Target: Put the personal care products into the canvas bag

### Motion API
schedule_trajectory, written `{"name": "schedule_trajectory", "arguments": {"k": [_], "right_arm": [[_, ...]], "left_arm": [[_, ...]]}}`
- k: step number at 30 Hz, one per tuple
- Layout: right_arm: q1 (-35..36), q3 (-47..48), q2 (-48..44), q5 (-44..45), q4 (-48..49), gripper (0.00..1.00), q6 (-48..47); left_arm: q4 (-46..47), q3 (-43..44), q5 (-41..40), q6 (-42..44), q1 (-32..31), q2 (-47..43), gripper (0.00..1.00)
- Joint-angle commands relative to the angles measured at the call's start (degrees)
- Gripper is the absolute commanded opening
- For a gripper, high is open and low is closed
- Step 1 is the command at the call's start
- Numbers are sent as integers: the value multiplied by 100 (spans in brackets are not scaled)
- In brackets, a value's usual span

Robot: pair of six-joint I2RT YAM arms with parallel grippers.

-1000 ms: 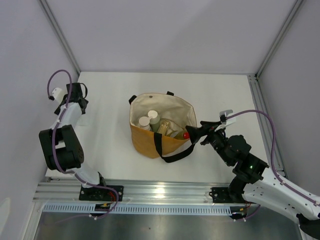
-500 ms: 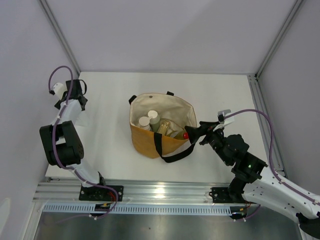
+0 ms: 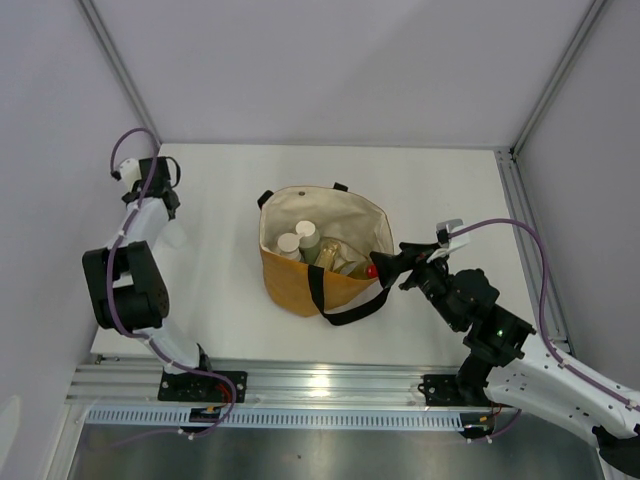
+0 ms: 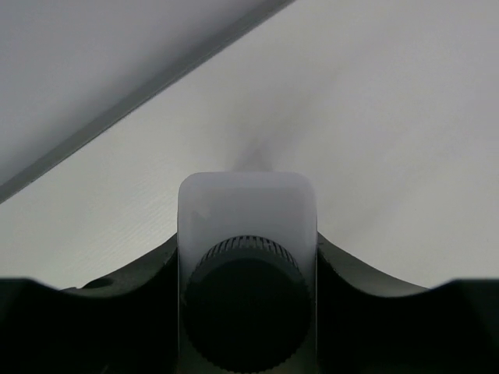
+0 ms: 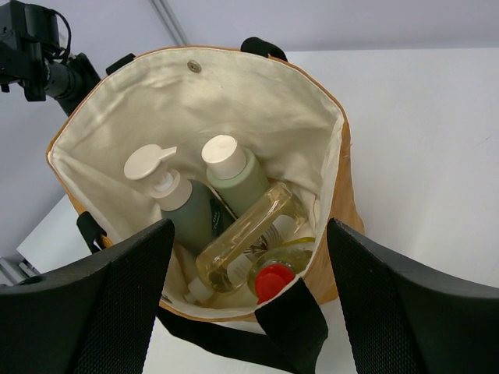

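The canvas bag (image 3: 290,285) stands at the middle of the surface (image 3: 450,190). Inside it, a pump bottle (image 5: 175,204) stands toward the left wall, with a flat-capped bottle (image 5: 234,175) just behind and to its right. Right of both, a third bottle (image 5: 245,238) lies on its side. A small bottle (image 5: 270,279) sits against the right wall, nearest the right tool (image 3: 388,265), which is at the bag's right rim. At the far left of the surface, the left tool (image 4: 248,265) holds a square bottle (image 4: 248,206).
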Motion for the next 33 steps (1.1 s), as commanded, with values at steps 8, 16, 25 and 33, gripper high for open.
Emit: {"name": "schedule_trajectory", "arguments": {"k": [8, 16, 25, 33], "right_arm": [[29, 37, -103, 154, 153, 83, -59], [30, 37, -191, 83, 135, 83, -7], [29, 37, -226, 65, 135, 83, 2], [30, 37, -235, 118, 118, 83, 2]], "left_arm": [[280, 204, 333, 874, -1686, -518, 1], [-300, 72, 596, 620, -2057, -817, 1], [-686, 571, 745, 822, -2075, -1810, 1], [-686, 1293, 1414, 1138, -2628, -2962, 1]]}}
